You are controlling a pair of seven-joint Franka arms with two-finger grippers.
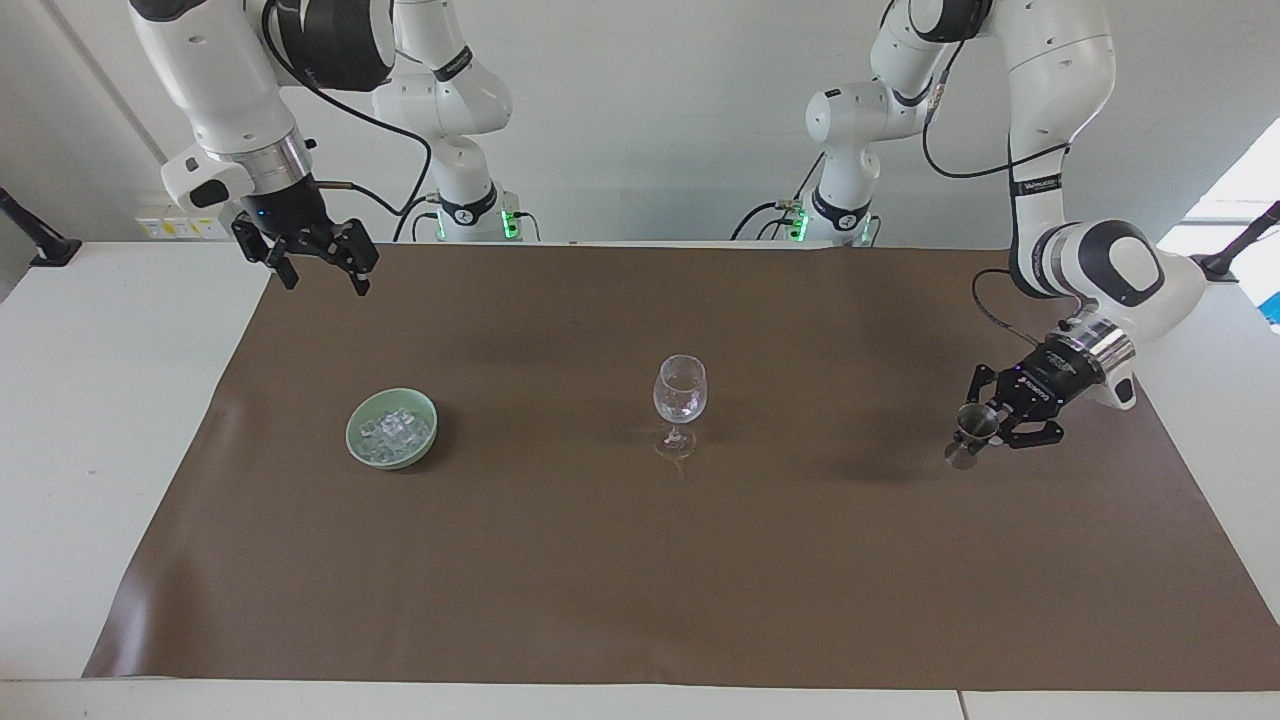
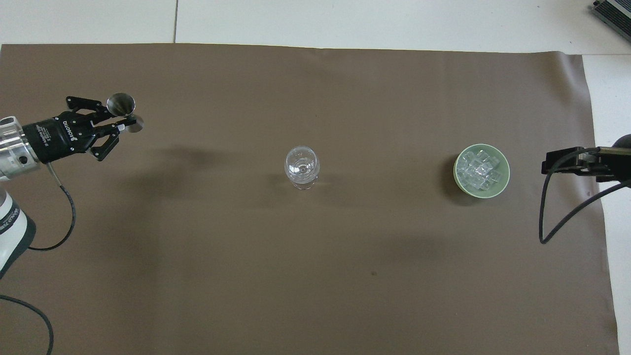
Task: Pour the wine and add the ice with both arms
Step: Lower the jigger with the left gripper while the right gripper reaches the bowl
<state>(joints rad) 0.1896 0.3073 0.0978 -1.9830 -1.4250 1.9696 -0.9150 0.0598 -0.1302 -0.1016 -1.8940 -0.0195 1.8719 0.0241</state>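
Left gripper (image 1: 978, 432) clamps the metal jigger (image 1: 966, 438) low over the brown mat (image 1: 640, 600), well apart from the glass (image 1: 679, 398); set it down upright before releasing. Right gripper (image 1: 320, 262) is wide open, already moving; ice (image 1: 393, 430) sits in the green bowl (image 1: 352, 440).

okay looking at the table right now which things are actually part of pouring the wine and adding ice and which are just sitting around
Part of the job:
- metal jigger, gripped by the left gripper
- stemmed glass mid-mat
- ice in the green bowl
- right gripper, open, raised above the mat's edge

Just there:
- brown mat
- white table
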